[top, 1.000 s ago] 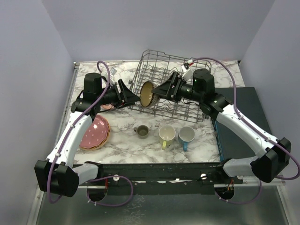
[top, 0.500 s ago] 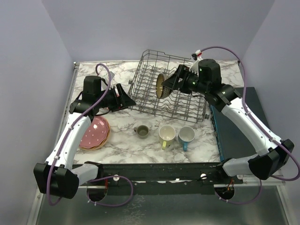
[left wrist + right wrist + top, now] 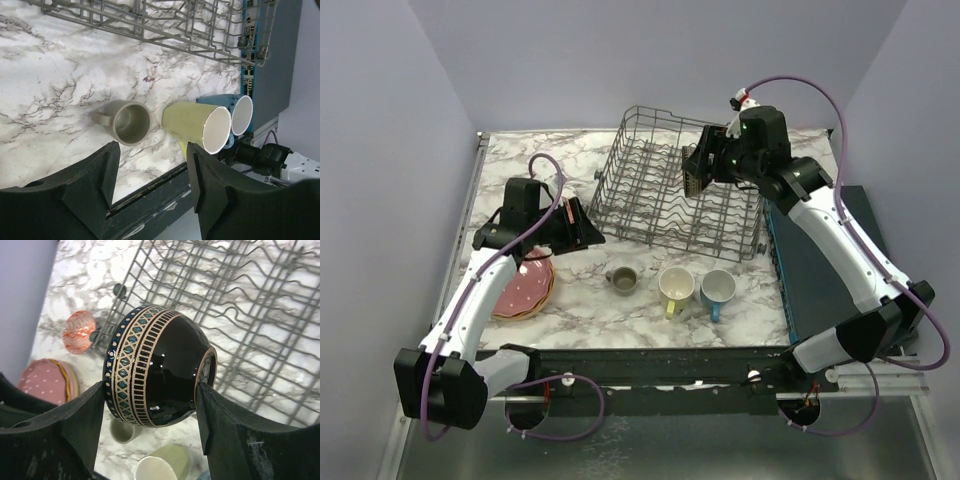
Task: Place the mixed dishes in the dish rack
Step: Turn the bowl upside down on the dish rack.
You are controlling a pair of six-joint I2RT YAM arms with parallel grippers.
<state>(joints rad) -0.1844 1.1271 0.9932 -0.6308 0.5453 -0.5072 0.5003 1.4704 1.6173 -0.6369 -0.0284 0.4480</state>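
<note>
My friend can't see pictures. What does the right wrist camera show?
Two black fingers hold a dark patterned bowl on its side above the grey wire dish rack. Below, on the marble table, sit a pink plate, a small orange-red dish and a grey mug.

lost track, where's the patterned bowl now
Top view, right of centre: the bowl sits in the right gripper over the far side of the dish rack.

Glossy glazed bowl; grey metal-wire rack; smooth marble-look tabletop.
</note>
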